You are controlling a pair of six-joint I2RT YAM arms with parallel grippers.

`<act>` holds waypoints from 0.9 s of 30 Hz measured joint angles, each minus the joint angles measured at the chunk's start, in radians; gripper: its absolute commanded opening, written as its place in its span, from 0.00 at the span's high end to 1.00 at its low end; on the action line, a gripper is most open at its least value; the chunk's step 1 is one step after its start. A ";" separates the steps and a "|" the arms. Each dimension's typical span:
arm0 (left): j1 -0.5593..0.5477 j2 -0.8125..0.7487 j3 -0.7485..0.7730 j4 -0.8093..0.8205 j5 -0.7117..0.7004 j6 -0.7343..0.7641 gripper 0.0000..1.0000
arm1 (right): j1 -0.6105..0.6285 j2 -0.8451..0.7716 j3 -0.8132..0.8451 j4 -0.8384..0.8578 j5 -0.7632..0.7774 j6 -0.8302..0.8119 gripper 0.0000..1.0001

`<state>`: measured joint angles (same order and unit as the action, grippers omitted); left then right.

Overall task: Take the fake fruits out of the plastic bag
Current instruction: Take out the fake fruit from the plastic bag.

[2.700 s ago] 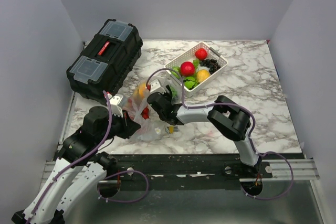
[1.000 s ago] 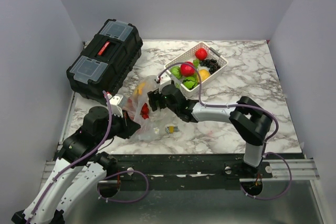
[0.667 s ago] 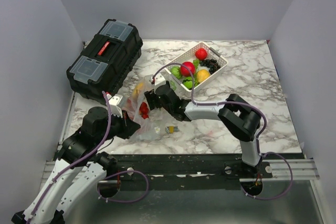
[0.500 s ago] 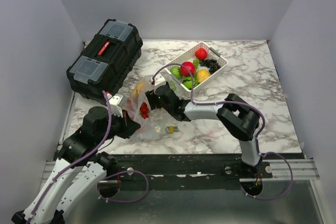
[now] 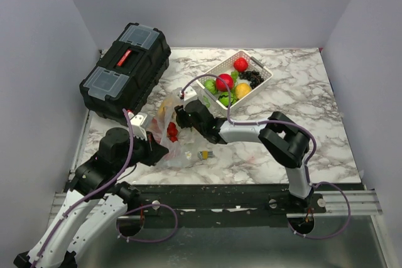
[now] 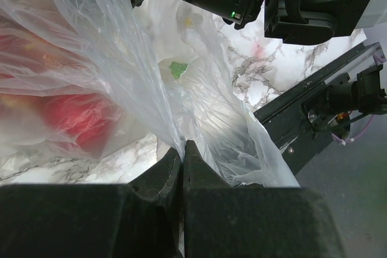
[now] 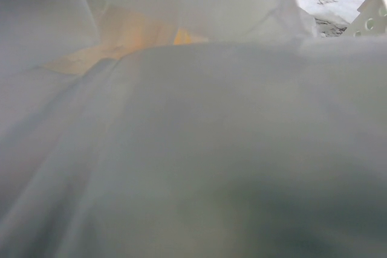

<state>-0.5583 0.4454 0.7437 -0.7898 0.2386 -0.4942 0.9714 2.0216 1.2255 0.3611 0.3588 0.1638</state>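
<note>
On the table [image 5: 314, 123] at 9 o'clock, left tool [image 6: 182, 155] pinches plastic bag [image 5: 182, 155]; right tool [image 5: 179, 117] sits in its mouth, spread can't tell. Several fake fruits [image 5: 224, 82] in basket [image 5: 266, 71] at 1 o'clock; red, probably orange ones left inside.

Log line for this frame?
left gripper: shut on plastic bag | right gripper: against bag, jaws hidden by plastic | red fruit: inside bag
</note>
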 measured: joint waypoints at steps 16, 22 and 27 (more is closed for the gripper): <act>0.000 -0.005 0.000 0.003 -0.002 0.000 1.00 | 0.000 -0.205 -0.153 0.024 -0.034 0.035 0.72; 0.000 -0.007 0.000 0.003 -0.002 0.000 1.00 | 0.000 -0.194 -0.156 0.039 -0.035 0.033 0.23; 0.000 -0.009 0.000 0.003 -0.002 0.000 1.00 | 0.000 -0.106 -0.114 0.039 -0.029 0.001 0.10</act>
<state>-0.5587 0.4362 0.7437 -0.7868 0.2367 -0.4938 0.9714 1.9152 1.1110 0.4004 0.3294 0.1646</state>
